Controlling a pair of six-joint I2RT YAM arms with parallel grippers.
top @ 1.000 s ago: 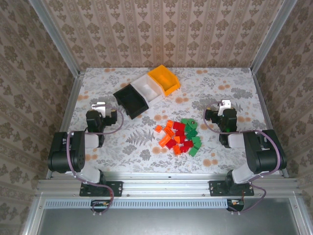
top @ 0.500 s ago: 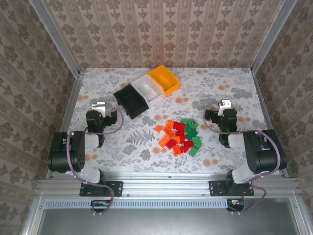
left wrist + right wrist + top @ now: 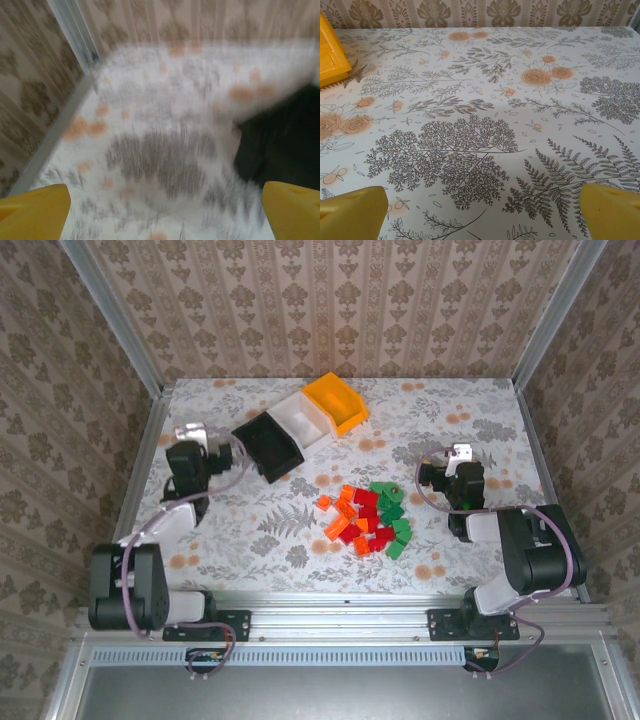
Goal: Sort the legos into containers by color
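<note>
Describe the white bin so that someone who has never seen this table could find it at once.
On the floral table, look towards the far side, left of centre, where three bins sit in a slanted row. The white bin is the middle one, between the black bin and the orange-yellow bin.

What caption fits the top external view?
Left end effector and right end effector open; legos piled centrally, three bins beyond.

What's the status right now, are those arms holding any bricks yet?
Left gripper open, empty, by black bin. Right gripper open, empty, right of legos. All legos heaped together; three bins look empty. Nothing between them.
</note>
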